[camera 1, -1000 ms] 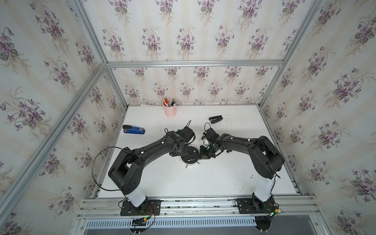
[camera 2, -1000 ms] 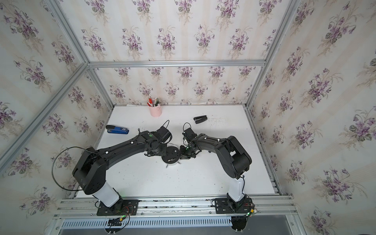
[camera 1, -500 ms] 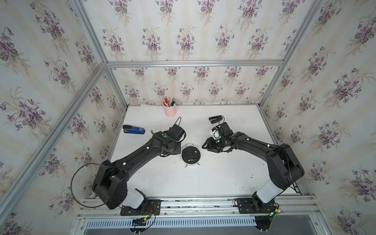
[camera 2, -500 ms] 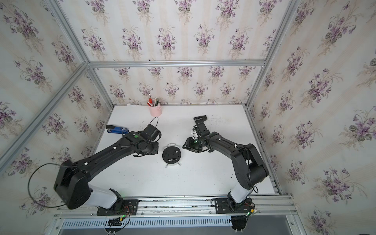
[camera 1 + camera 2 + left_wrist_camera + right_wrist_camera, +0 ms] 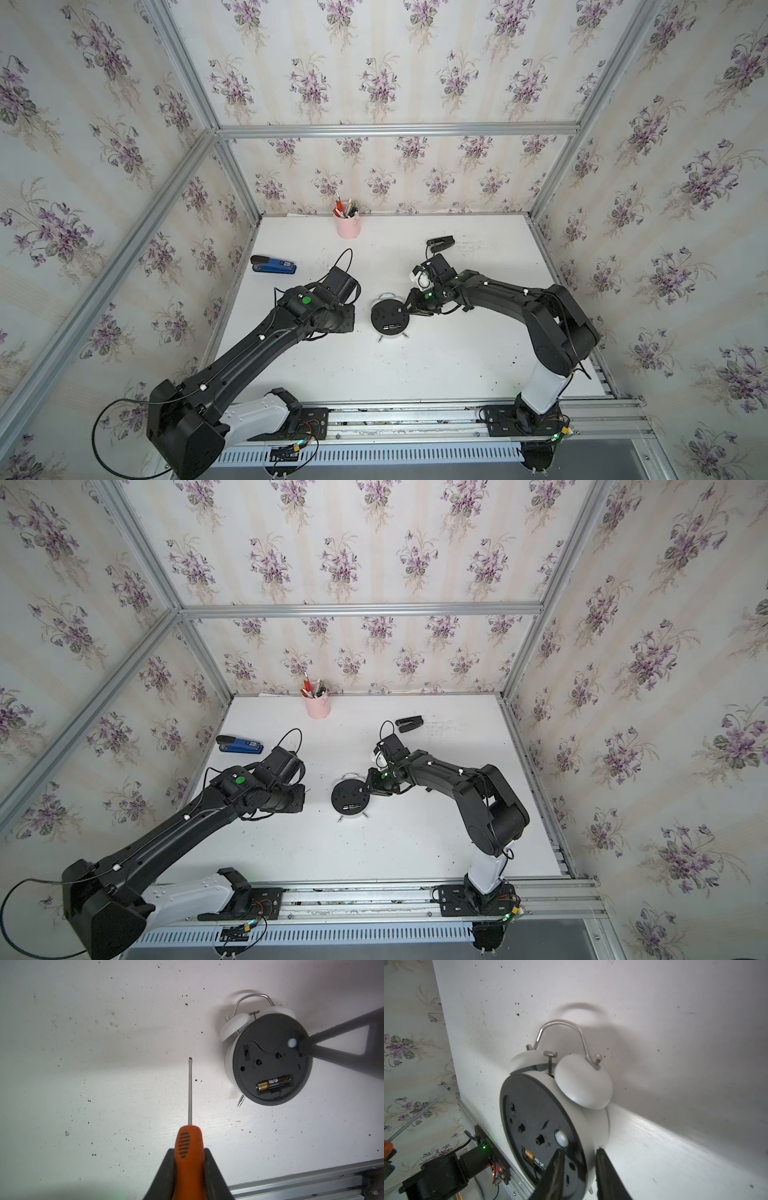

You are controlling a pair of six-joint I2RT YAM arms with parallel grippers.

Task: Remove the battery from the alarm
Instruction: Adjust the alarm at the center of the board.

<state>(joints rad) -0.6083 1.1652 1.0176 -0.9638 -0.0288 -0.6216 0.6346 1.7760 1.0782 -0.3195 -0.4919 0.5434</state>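
The alarm (image 5: 390, 318) (image 5: 350, 796) lies face down on the white table, its black back up. In the open slot of that back sits the battery (image 5: 274, 1084) (image 5: 532, 1158), black with a gold end. My right gripper (image 5: 580, 1153) (image 5: 405, 309) is part open at the alarm's rim, at its right edge. One finger (image 5: 307, 1047) is over the black back beside a white button, the other is out beyond the white side. My left gripper (image 5: 189, 1153) is shut on an orange-handled screwdriver (image 5: 188, 1142). The screwdriver's tip hangs over bare table left of the alarm (image 5: 270, 1059), apart from it.
A pink cup of pens (image 5: 347, 226) stands at the back wall. A blue stapler (image 5: 273, 265) lies at the left edge. A small black object (image 5: 440, 243) lies behind the right arm. An aluminium rail (image 5: 301, 1180) runs along the table's front edge.
The left arm has drawn back to the left from the alarm with the screwdriver. The right gripper left the alarm, swung toward the back, then returned to its right rim.
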